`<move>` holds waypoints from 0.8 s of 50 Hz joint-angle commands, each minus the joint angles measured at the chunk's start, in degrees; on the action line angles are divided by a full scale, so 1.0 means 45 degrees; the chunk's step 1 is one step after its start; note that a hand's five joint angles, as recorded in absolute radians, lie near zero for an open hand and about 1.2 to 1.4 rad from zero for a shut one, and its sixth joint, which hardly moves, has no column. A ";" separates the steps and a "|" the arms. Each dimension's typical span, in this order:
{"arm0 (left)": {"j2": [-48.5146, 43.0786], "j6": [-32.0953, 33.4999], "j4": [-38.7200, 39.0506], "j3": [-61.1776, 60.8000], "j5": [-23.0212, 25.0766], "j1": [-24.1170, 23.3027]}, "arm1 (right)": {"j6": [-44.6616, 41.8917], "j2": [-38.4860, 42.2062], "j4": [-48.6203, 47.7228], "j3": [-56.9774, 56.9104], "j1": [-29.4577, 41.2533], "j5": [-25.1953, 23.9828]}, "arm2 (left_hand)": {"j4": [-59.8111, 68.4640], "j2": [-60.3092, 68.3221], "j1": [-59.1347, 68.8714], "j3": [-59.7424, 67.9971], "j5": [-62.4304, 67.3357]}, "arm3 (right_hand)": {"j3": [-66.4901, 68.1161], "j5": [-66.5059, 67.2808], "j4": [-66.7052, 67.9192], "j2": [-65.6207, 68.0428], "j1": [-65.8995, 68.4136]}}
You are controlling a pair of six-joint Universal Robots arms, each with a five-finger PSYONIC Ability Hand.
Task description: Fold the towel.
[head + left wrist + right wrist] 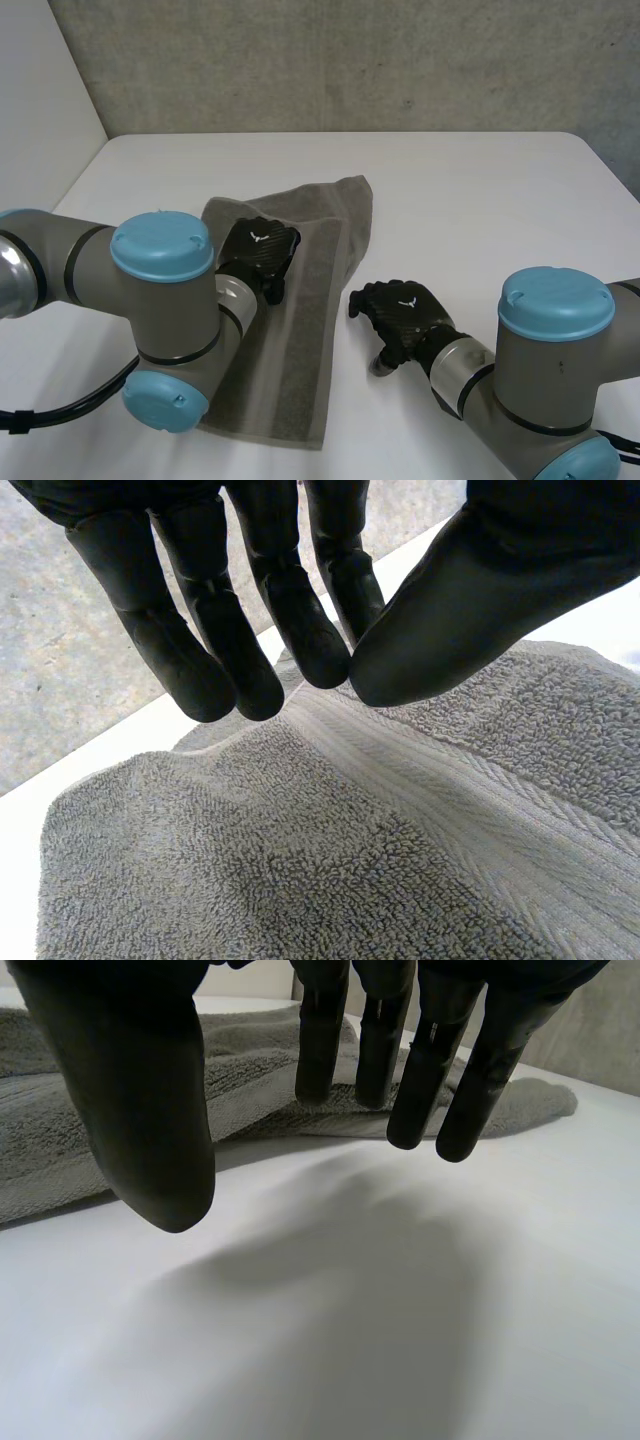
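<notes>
Head view, nearest first: 2 arms, grey w/ light-blue caps, left arm and right arm.

Next out is the right robot hand, palm down over the bare counter. It is just beside the towel's right long edge and apart from it. The right wrist view adds what the head view can't give. The fingers hang straight and spread w/ the thumb set apart, above bare counter, nothing held. The towel lies just past the fingertips.

A bit farther out, the left robot hand sits over the towel, in its left-middle part. The left wrist view goes in close on the cloth. It shows terry pile, a flat woven band running up to the left robot hand, and a rounded edge on one side. The cloth rises in a slight ridge toward the hand. Can't tell whether the hand has hold of it or just hovers.

The towel is grey, w/ a darker stripe lengthwise. It lies long-ways in the counter's left half, nearer the left edge than the right. It runs from the near side to approx mid-depth, well short of the far edge. Its far right corner is a bit rumpled.

Farthest: concrete wall behind the counter's far edge, and a plain white wall past the far left corner.

Count: 1 towel, 1 counter, 2 arms, 2 robot hands.
</notes>
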 commanded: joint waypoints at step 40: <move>0.3444 -0.1120 0.1774 -0.2845 0.1070 0.2330 | -0.2699 -0.0425 0.2273 -0.1766 0.1987 -0.0521 | -1.7273 -1.7174 -1.6319 -1.7593 -1.9007 | -0.4327 -0.4331 -0.4307 -0.4248 -0.4355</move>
